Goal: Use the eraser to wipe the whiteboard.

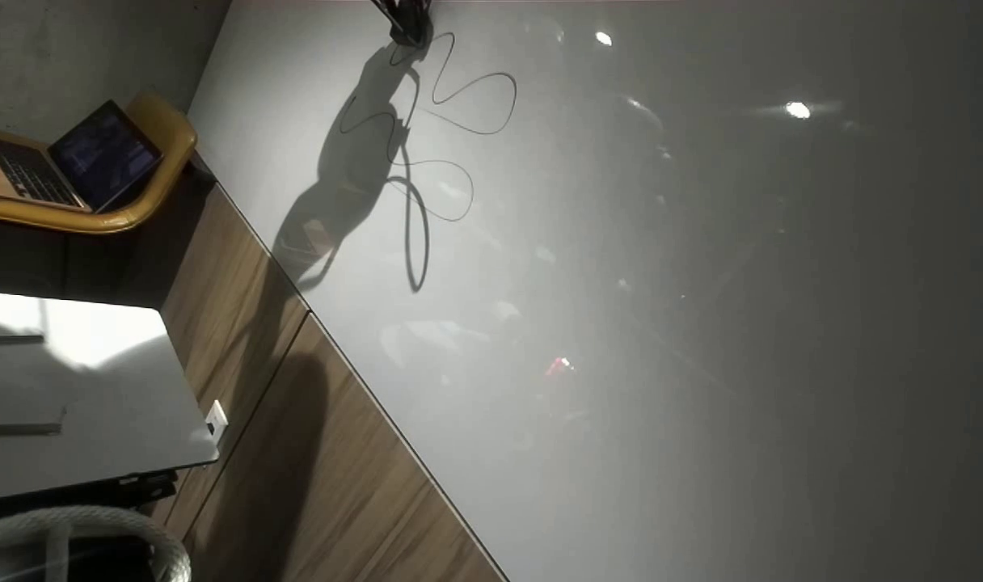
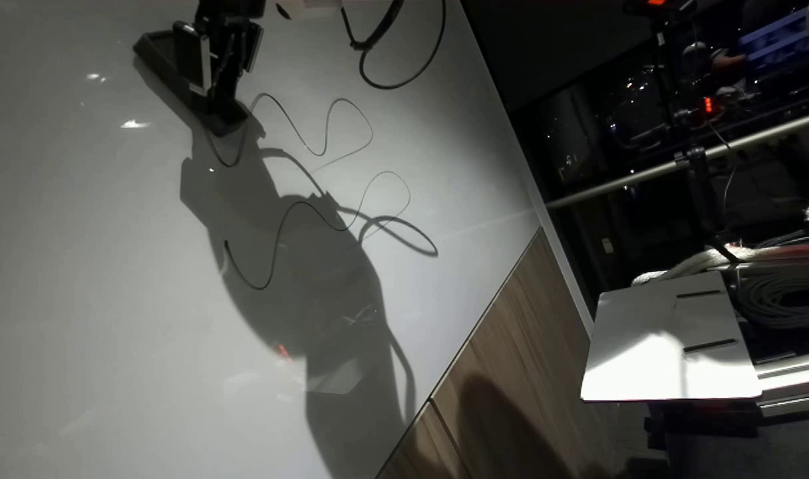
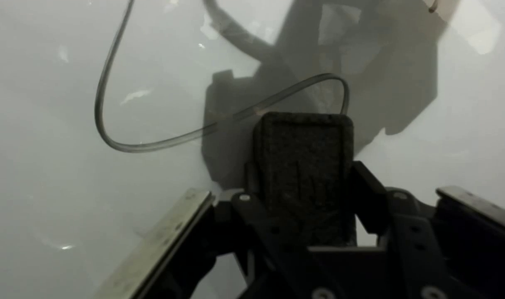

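Gripper (image 3: 307,185): I find it clamped across the eraser (image 3: 304,149).
Eraser: at the whiteboard (image 1: 661,453); flush contact I cannot confirm. Tilted against it, one edge alone may rub.
Scribbled loops (image 3: 132,148): on the whiteboard; pressing too lightly may leave ink.
Whiteboard: its drag could twist the eraser in my grip.
Cable (image 2: 382,28): looped in front of the whiteboard; a long stroke may snag it.
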Action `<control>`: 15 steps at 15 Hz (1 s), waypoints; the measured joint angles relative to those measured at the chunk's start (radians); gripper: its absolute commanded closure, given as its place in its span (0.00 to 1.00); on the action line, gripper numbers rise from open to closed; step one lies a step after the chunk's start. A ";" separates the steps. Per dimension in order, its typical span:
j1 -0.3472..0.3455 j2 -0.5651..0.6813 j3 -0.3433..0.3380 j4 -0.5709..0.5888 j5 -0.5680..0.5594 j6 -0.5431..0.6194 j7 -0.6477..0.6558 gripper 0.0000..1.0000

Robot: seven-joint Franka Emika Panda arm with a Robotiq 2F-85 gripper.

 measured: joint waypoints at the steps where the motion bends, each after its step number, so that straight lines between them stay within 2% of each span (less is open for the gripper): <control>1: 0.001 0.000 0.000 -0.002 0.000 0.000 0.000 0.71; 14: 0.001 0.000 0.000 -0.004 0.001 -0.002 -0.001 0.71; 15: 0.015 -0.015 -0.014 -0.039 0.026 -0.033 -0.016 0.71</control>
